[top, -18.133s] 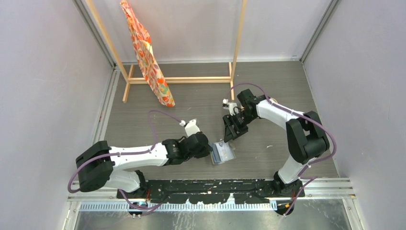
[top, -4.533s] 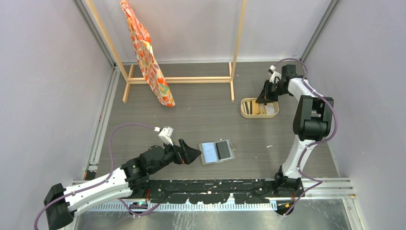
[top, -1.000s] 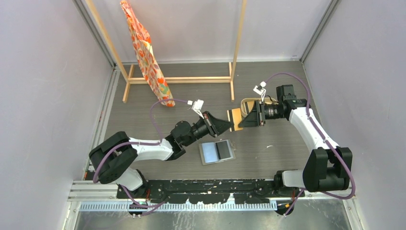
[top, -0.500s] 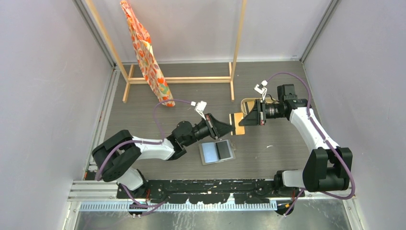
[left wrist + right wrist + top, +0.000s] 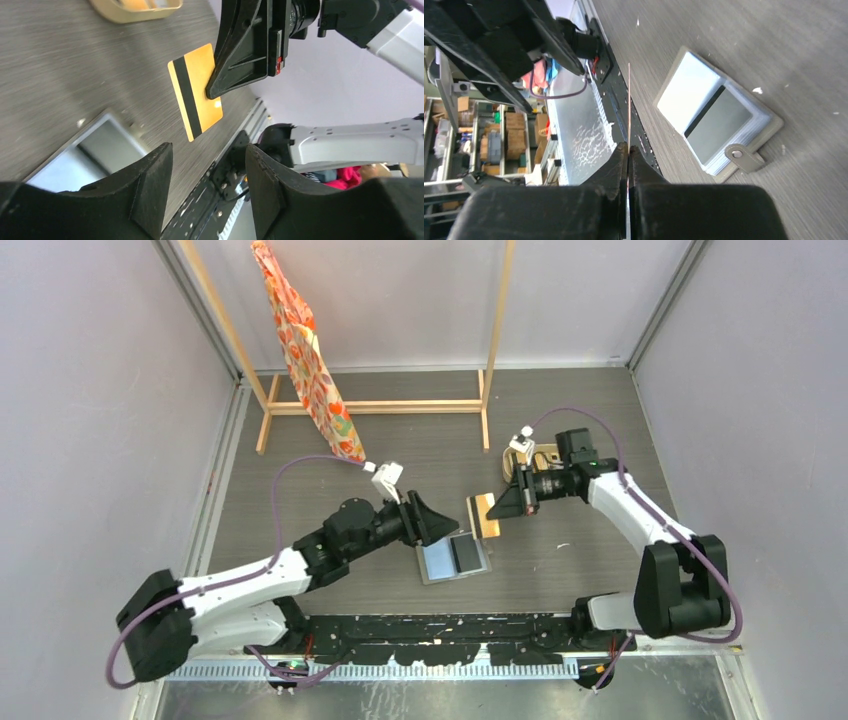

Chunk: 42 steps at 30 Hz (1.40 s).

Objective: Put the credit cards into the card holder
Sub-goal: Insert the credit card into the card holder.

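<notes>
A gold credit card with a dark stripe hangs above the table, pinched at its edge by my shut right gripper. In the left wrist view the credit card shows its flat face; the right wrist view has the credit card edge-on between my right gripper's pressed jaws. The grey card holder lies open on the table just below the card, pale inside, with its stud tab at one side. My left gripper is open and empty, just left of the card, above the card holder.
The oval beige tray sits behind my right wrist, with cards in it, and shows as the tray at the top of the left wrist view. A wooden rack with an orange patterned cloth stands at the back.
My left gripper opened, let go of the gold card and drew back to the left. My right gripper carried the card nearer and lower, toward the open card holder.
</notes>
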Available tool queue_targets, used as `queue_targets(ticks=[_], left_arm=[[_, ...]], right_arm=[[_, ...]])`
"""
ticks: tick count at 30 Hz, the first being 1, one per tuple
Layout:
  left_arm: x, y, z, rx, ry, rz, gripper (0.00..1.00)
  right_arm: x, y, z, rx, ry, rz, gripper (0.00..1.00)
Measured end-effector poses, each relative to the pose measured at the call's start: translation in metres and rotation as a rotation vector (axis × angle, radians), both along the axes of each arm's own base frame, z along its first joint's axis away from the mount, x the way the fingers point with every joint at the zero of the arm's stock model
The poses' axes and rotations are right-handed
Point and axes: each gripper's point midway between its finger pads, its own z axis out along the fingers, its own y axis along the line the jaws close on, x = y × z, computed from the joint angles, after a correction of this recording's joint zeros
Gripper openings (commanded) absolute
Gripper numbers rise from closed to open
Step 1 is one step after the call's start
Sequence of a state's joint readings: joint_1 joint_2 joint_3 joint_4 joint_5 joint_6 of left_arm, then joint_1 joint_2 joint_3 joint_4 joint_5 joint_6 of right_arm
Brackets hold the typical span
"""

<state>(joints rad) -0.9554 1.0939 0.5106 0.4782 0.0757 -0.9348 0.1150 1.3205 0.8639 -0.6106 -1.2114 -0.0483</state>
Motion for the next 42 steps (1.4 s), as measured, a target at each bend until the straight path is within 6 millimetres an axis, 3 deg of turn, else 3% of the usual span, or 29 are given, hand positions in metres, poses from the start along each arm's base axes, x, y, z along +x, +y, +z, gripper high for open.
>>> queue_targets(ticks=[4,7,11,14,19,26,35,42], left_arm=[[-0.006,0.023,-0.015,0.099,0.051,0.050,0.58],[-0.008,0.037,-0.045,0.210,0.120,0.090,0.59],[-0.014,0.058,-0.082,0.354,0.208,0.140,0.73],[-0.018,0.071,-0.098,0.423,0.259,0.173,0.79],[-0.019,0.073,-0.104,0.385,0.306,0.203,0.82],[-0.022,0.070,-0.137,0.427,0.404,0.216,0.81],[-0.022,0.066,-0.167,0.382,0.491,0.256,0.73],[-0.016,0.051,-0.168,0.330,0.488,0.241,0.62]], right_arm=[[-0.011,0.021,-0.034,-0.083,0.084,0.077,0.01],[-0.018,0.030,-0.061,-0.148,0.167,0.118,0.01],[-0.022,0.030,-0.085,-0.211,0.241,0.122,0.01],[-0.023,0.031,-0.093,-0.241,0.261,0.124,0.01],[-0.020,0.034,-0.104,-0.278,0.281,0.132,0.01],[-0.013,0.034,-0.106,-0.305,0.279,0.160,0.01],[-0.015,0.031,-0.097,-0.313,0.224,0.181,0.01],[-0.016,0.031,-0.097,-0.309,0.228,0.184,0.01]])
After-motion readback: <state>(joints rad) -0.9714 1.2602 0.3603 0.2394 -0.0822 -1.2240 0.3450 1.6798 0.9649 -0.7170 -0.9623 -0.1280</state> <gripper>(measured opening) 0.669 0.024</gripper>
